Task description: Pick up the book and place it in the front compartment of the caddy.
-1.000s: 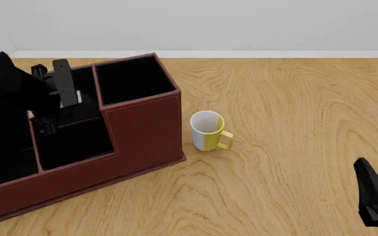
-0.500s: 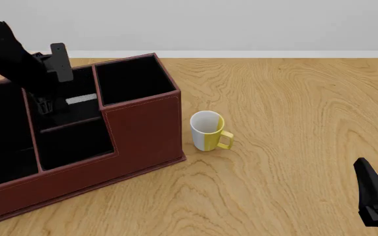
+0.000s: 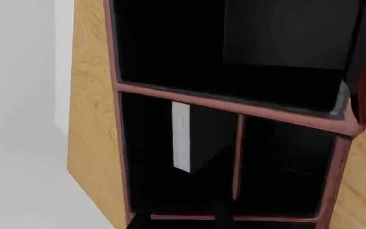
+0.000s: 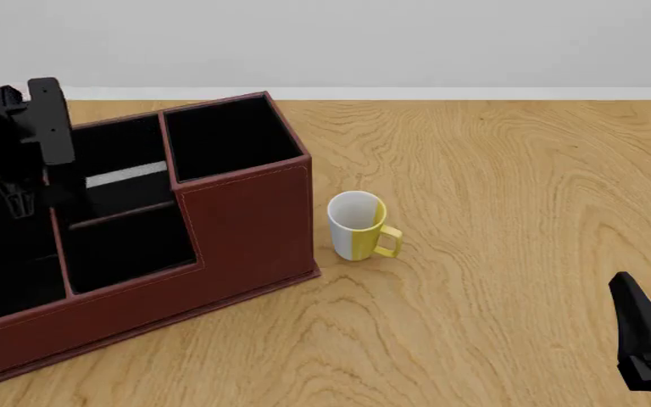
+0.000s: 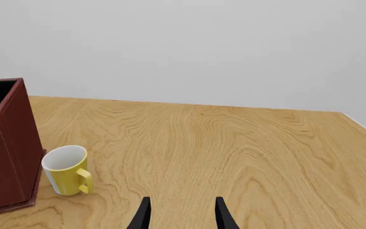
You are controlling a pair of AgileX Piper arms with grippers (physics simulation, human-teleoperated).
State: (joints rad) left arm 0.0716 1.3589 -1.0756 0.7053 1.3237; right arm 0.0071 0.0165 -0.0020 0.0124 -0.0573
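The black book stands inside the red-brown caddy, in the tall-walled front compartment behind the thin crossbar. Its white page edge faces up. The left wrist view shows that page edge and black cover inside the caddy, with nothing holding it. My left gripper is open and empty, above the caddy's left part and clear of the book. My right gripper is open and empty at the near right, far from the caddy. Its fingertips show over bare table.
A white and yellow mug stands on the wooden table just right of the caddy, handle to the right. It also shows in the right wrist view beside the caddy's corner. A squarish slot is at the caddy's far right.
My left gripper has let go of the book, risen out of the slot and moved left. The book stays standing in the compartment. The right arm has not moved.
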